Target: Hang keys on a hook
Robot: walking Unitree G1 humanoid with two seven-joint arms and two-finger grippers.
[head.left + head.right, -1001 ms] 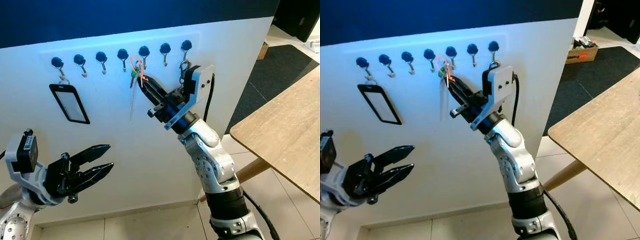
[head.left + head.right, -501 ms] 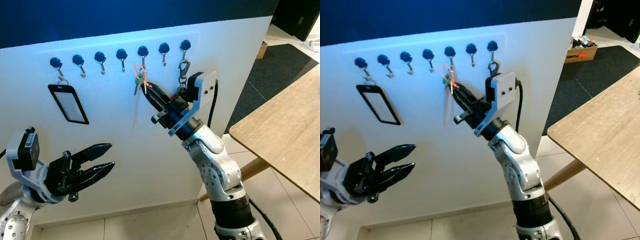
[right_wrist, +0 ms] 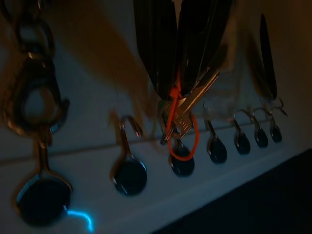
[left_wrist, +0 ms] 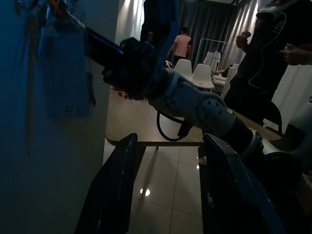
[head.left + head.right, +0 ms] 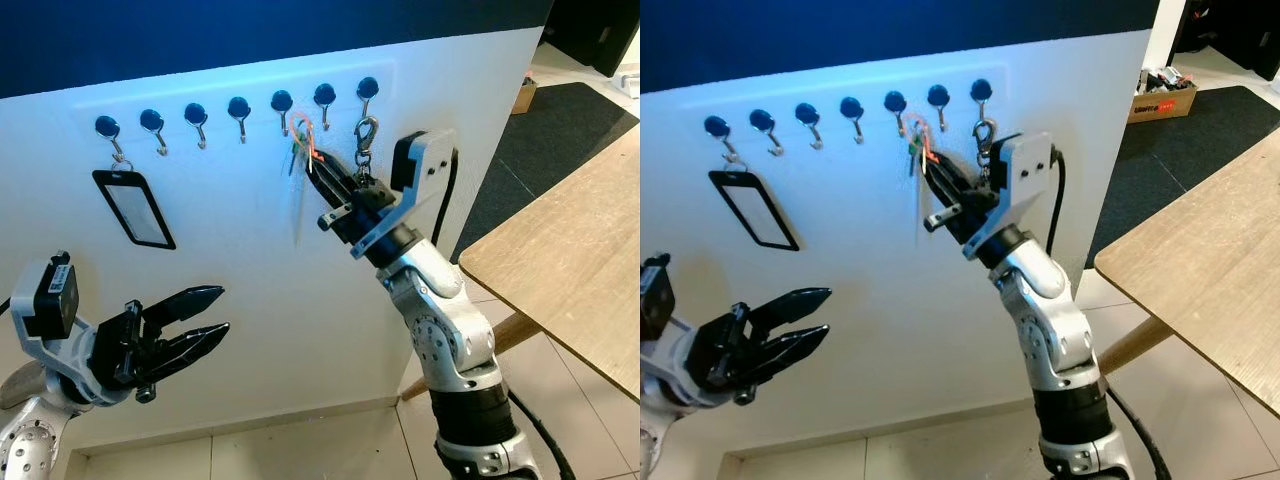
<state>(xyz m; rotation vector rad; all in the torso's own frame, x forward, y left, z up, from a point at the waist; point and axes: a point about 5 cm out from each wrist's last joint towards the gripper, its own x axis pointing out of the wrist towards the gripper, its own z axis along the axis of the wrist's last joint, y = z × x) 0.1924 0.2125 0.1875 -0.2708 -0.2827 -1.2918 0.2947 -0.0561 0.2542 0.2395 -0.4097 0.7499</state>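
Note:
A bunch of keys [image 5: 300, 150] on an orange loop [image 3: 181, 142] is pinched at the tips of my right gripper [image 5: 314, 168], which is shut on it. The keys are held against the white wall, just below and between the fifth hook [image 5: 282, 103] and the sixth hook [image 5: 325, 98] of a row of dark-blue-based hooks. In the right wrist view the orange loop hangs over one hook base [image 3: 183, 163]. My left gripper [image 5: 210, 318] is open and empty, low at the left, away from the hooks.
A black-framed badge holder [image 5: 133, 208] hangs on the first hook, and a metal carabiner [image 5: 364, 136] hangs on the seventh, close to my right wrist. A wooden table [image 5: 570, 260] stands at the right. A person [image 4: 265, 63] stands behind in the left wrist view.
My right gripper has carried the keys to the right, from under the fifth hook to between the fifth and sixth. The left arm has stayed in place.

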